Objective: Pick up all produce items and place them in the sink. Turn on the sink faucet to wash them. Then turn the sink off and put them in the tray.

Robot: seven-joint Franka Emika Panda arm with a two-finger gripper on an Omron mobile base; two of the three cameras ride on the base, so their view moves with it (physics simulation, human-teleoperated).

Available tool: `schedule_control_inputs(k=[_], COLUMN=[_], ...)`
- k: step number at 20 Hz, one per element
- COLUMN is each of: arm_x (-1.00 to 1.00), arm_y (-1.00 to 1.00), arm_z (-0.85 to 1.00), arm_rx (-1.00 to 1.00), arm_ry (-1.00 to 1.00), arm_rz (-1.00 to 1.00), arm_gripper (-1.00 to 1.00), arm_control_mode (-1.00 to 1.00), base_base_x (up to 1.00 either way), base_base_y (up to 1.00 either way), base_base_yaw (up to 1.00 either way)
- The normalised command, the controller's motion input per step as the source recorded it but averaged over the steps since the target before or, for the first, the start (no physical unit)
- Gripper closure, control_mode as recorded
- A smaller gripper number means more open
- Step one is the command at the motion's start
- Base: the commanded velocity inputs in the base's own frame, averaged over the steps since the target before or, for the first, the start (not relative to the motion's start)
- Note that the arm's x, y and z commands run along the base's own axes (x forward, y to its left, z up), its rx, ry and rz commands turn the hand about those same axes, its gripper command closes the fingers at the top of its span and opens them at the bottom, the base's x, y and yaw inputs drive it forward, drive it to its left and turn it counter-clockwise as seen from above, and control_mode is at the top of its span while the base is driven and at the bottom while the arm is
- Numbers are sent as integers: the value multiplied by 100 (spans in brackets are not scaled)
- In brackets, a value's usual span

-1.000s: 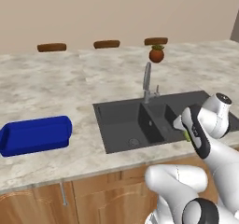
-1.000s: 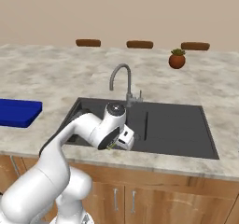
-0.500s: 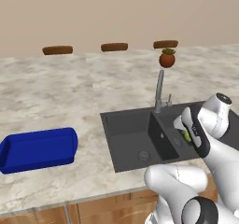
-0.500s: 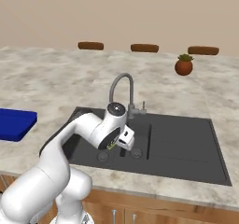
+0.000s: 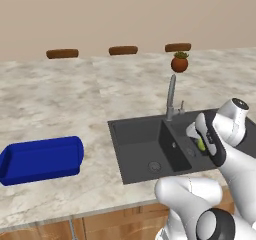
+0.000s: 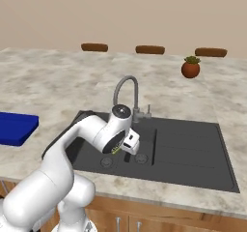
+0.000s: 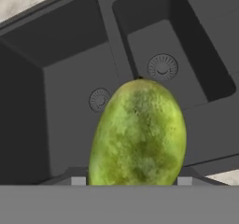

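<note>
Hand view: gripper (image 7: 135, 183) holds one green fruit (image 7: 138, 134) above two sink (image 7: 28, 101) drains.

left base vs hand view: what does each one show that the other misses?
Left base view: the blue tray on the counter left of the sink, the faucet, the potted plant, and the arm's gripper over the sink. Hand view: the yellow-green fruit close up, its mottled skin, and both round drains below it. Shared: the dark double-basin sink and the fruit held above it.
</note>
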Motion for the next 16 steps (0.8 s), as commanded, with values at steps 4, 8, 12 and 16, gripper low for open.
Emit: schedule_control_inputs(k=[4,8,12,16], arm_x=[21,42,42,38], arm_y=[40,88,69,37], arm_z=[0,-13,-26,-36], arm_rx=[-2,-12,-12,-9], arm_ry=[4,8,9,8], arm_rz=[0,0,0,1], arm_gripper=[100,100,100,100], arm_control_mode=[-100,-100,-100,-100], base_base_x=[0,0,0,0], base_base_y=[0,0,0,0], base_base_yaw=[0,0,0,0])
